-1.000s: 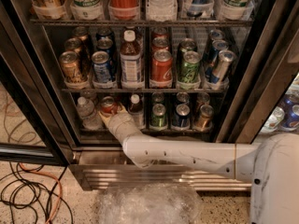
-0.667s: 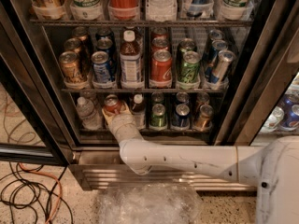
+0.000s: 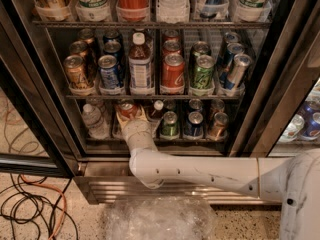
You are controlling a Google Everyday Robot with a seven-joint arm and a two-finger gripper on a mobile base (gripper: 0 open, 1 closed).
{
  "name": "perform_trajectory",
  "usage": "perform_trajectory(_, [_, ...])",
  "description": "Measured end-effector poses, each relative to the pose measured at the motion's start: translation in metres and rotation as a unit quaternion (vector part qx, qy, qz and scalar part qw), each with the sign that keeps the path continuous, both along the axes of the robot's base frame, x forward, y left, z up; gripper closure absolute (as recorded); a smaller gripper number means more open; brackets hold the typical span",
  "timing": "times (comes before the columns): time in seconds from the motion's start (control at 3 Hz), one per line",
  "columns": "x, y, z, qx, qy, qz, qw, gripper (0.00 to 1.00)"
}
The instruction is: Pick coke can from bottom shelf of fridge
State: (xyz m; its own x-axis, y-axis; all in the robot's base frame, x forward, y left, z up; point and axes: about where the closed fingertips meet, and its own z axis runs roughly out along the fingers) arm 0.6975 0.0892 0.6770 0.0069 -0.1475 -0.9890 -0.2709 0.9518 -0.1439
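An open drinks fridge (image 3: 272,84) with a black frame, seen from the front and slightly above. A white robot arm (image 3: 200,171) enters from 4 o'clock, runs left along the steel base panel (image 3: 100,186), then bends upward into the bottom shelf (image 3: 200,139).

The gripper (image 3: 129,112) is inside that shelf, a little left of the picture's centre. Its pale fingers (image 3: 142,116) stand on either side of the coke can (image 3: 128,107), and the jaws appear to be clenched on it, though the shelf is dim. The can is upright, its silver top facing the camera.

At 9 o'clock from the can, just beside it, is a clear water bottle (image 3: 92,120). At 3 o'clock is a small bottle with a white cap (image 3: 157,107). Further along the same shelf stand a green can (image 3: 169,124), a blue can (image 3: 194,124) and a brown can (image 3: 218,125).

The shelf above, at 12 o'clock from the gripper, holds rows of cans, with a tall labelled bottle (image 3: 140,66) directly over the gripper and a red can (image 3: 173,72) to that bottle's right.

On the speckled floor, tangled cables (image 3: 30,209) lie at 8 o'clock, and a sheet of crinkled clear plastic (image 3: 160,219) lies at 6 o'clock.
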Motion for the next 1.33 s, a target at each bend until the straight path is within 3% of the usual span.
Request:
perform_trajectory(0.33, [-0.002, 0.001, 0.001, -0.003, 0.008, 0.03, 0.9995, 1.0])
perform_trajectory(0.67, [0.002, -0.017, 0.009, 0.0, 0.013, 0.038, 0.9992, 1.0])
perform_trajectory(1.0, [0.0, -0.032, 0.016, 0.015, 0.038, 0.071, 0.9966, 1.0])
perform_trajectory(1.33, [0.0, -0.032, 0.016, 0.015, 0.038, 0.071, 0.9966, 1.0])
